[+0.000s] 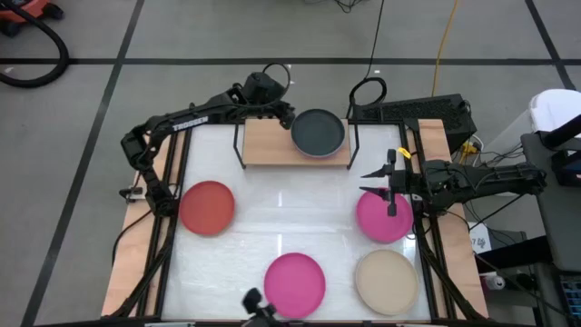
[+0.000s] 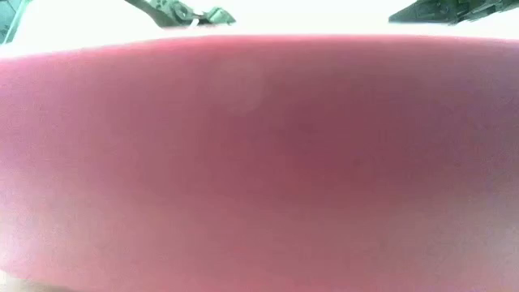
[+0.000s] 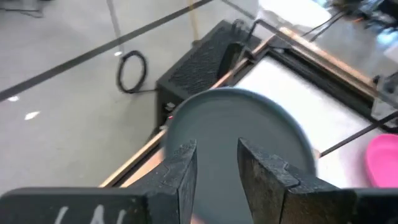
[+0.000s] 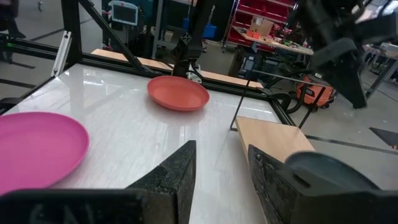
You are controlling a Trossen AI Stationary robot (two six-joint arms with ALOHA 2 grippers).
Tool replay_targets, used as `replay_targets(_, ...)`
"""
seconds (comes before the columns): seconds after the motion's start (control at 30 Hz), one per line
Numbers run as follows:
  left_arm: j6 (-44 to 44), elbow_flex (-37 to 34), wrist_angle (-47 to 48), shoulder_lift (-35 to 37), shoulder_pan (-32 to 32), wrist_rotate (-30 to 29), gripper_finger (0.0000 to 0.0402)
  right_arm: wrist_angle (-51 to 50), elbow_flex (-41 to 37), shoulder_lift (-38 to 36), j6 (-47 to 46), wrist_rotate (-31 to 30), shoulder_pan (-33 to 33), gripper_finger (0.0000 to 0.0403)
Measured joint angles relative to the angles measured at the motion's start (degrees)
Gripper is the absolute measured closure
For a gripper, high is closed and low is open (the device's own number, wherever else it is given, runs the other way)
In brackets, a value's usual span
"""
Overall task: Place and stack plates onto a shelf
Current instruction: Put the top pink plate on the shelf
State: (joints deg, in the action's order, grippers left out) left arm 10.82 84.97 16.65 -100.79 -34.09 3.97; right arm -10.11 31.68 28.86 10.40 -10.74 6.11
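A black plate (image 1: 318, 133) lies flat on the right half of the light-wood shelf (image 1: 268, 143) at the table's far side. My left gripper (image 1: 287, 114) is open at the plate's far left rim; in the left wrist view the plate (image 3: 242, 121) shows between and beyond the fingers. My right gripper (image 1: 374, 183) is open and empty, above the far edge of a magenta plate (image 1: 383, 218) at the table's right. A red plate (image 1: 207, 207), a second magenta plate (image 1: 294, 283) and a beige plate (image 1: 386, 282) lie flat on the white tabletop. My left gripper stands with its fingers (image 3: 184, 171) on either side of the black plate's far left rim (image 3: 217, 168). I cannot tell whether they touch it. The plate lies level on the shelf.
The left half of the shelf board (image 4: 273, 140) is bare. The shelf's thin black frame posts (image 1: 239, 145) stand at its ends. The low view is filled by the near magenta plate (image 2: 259, 162). Cables and a dark box (image 1: 418, 111) lie beyond the table's far edge.
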Motion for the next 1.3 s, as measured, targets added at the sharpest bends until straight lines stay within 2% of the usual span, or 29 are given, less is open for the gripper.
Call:
replay_targets(0.13,-1.3,0.0,8.7,1.2,-0.1,-8.4,0.0282,0.0,0.0,0.0,-0.1,0.0,0.0,0.0275)
replay_targets(0.2,-2.0,0.0,12.5,1.2,-0.2,-10.2,0.0282,0.0,0.0,0.0,-0.1,0.0,0.0,0.0275)
replay_targets(0.33,-3.2,0.0,13.1,2.1,0.6,-7.4,0.0282,-1.0,0.0,0.0,-0.2,0.0,0.0,0.0275)
replay_targets(0.43,-3.8,-0.1,9.0,6.1,2.4,-4.8,0.0282,-2.5,0.0,0.0,-0.3,-0.2,0.0,0.0275)
replay_targets(0.6,-6.8,-1.5,3.2,15.5,8.4,-7.0,0.0282,-5.4,0.0,0.4,-4.9,-4.0,-0.1,0.0275)
replay_targets(0.8,-11.1,-10.1,-11.5,25.6,19.3,-10.6,0.0282,-10.7,0.8,5.1,-8.9,-4.2,-0.1,0.0275)
replay_targets(0.97,-12.4,-24.3,-26.6,31.8,26.9,-18.2,0.0282,-20.6,5.1,13.5,-15.5,-3.1,-0.1,0.0275)
replay_targets(1.13,-10.3,-39.4,-44.4,34.3,32.1,-22.0,0.0282,-24.9,6.1,21.0,-21.1,4.2,0.0,0.0275)
replay_targets(1.23,-9.0,-45.9,-53.6,34.3,34.3,-22.5,0.0282,-26.6,6.1,25.2,-24.4,11.5,0.1,0.0275)
replay_targets(1.3,-8.0,-49.2,-58.1,34.0,35.2,-22.6,0.0282,-26.7,6.1,27.8,-26.4,12.9,0.7,0.0275)
